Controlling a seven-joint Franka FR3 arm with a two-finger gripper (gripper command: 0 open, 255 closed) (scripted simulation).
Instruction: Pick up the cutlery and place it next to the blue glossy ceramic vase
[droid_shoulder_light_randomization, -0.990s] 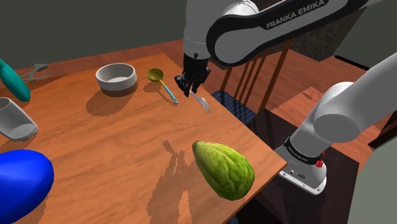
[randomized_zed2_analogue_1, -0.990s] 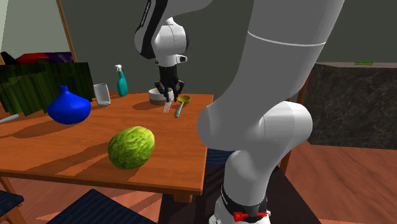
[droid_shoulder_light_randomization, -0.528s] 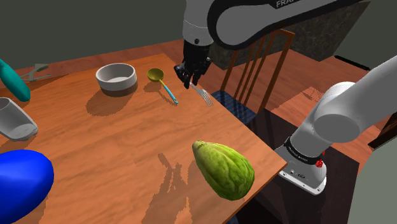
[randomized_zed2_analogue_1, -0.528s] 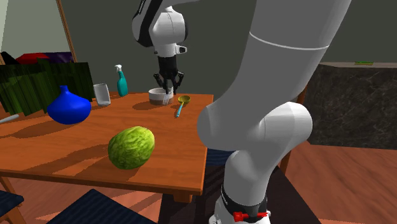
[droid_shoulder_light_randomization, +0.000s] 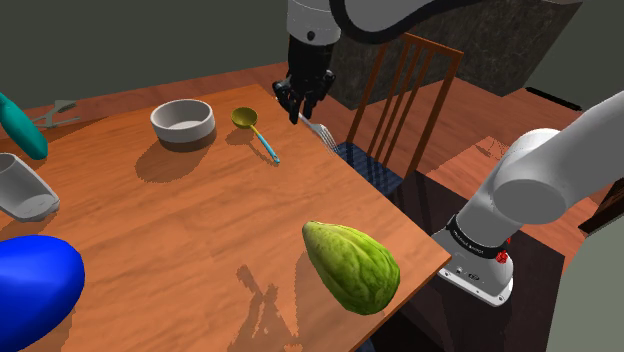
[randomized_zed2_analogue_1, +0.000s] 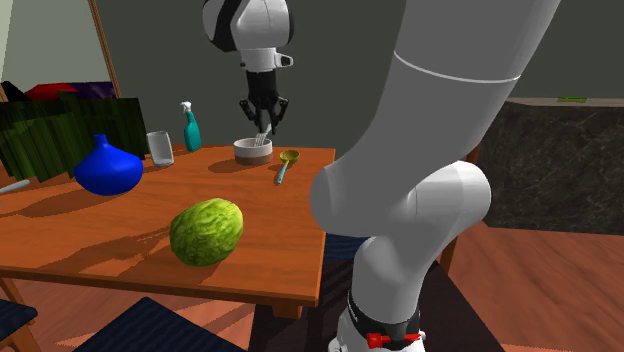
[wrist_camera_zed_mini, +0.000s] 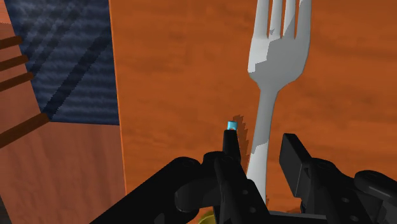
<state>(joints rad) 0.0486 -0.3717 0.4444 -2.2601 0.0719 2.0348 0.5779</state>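
Fork (wrist_camera_zed_mini: 280, 57): pale, thin, stiff. I judge it light and smooth, apt to pivot or slip, so the handle is the place to hold. Claw (wrist_camera_zed_mini: 262, 153) is clamped on that handle, with the tines sticking out past my fingertips. Fork hangs clear above the counter (droid_shoulder_light_randomization: 180, 210), near the edge by the chair (droid_shoulder_light_randomization: 400, 95). Vase (droid_shoulder_light_randomization: 35, 280) sits well apart, across the counter.

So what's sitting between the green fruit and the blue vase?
Nothing: the wooden table between the green fruit and the blue vase is bare. The shoulder view shows it, and the second exterior view agrees.
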